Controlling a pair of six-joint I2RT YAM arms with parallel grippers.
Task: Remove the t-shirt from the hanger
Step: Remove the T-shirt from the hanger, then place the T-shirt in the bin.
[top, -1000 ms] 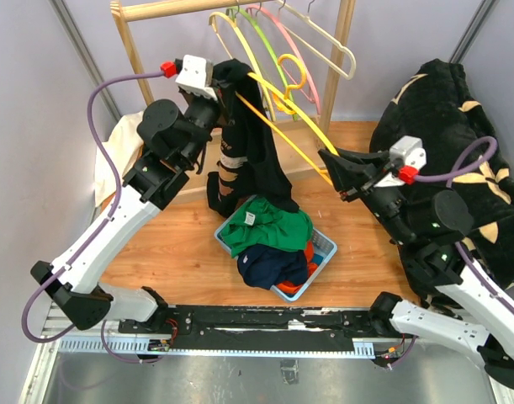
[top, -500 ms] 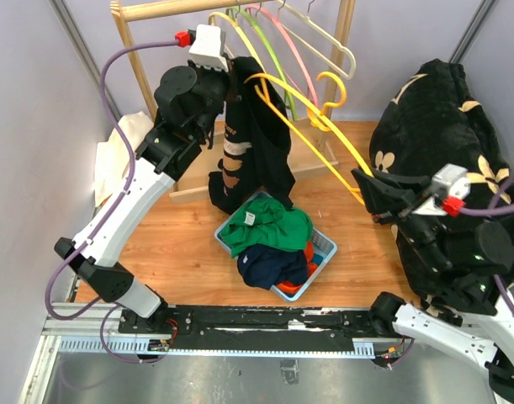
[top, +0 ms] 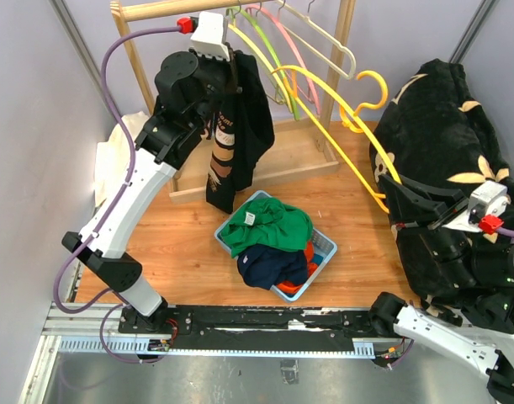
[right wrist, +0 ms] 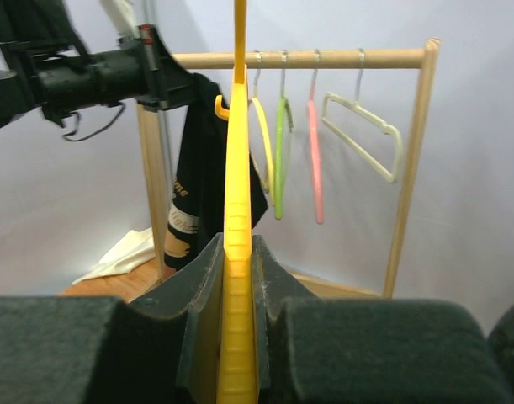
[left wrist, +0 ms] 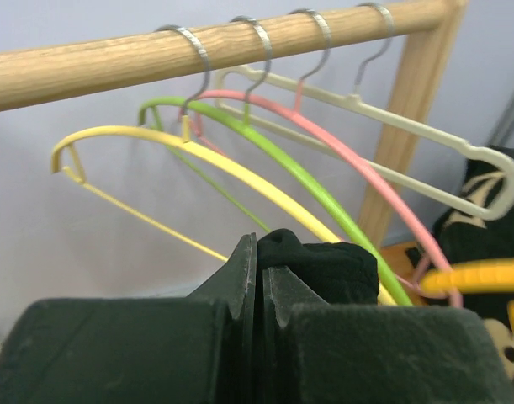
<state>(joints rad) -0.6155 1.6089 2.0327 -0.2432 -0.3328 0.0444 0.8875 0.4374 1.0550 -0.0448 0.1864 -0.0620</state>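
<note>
The black t-shirt (top: 242, 126) with printed lettering hangs from my left gripper (top: 234, 61), which is shut on a bunch of its fabric (left wrist: 324, 268) high up beside the wooden rail (left wrist: 97, 61). In the left wrist view, my left gripper (left wrist: 260, 263) shows no gap between its fingers. My right gripper (top: 393, 195) is shut on one end of the orange-yellow hanger (top: 370, 76), well to the shirt's right. The hanger (right wrist: 238, 168) runs toward the rail from my right gripper (right wrist: 238, 252). Its far end lies by the shirt's right edge. I cannot tell whether they still touch.
Yellow (left wrist: 156, 139), green (left wrist: 265, 147), pink (left wrist: 341, 151) and cream (left wrist: 408, 126) hangers hang on the rail. A blue basket (top: 325, 250) of green and navy clothes sits below the shirt. A black floral cloth (top: 442, 109) fills the right side. White cloth (top: 113, 156) lies at the left.
My left arm has kept the t-shirt up beside the rail. My right arm has drawn the hanger away to the right and back, sliding it along out of the shirt.
</note>
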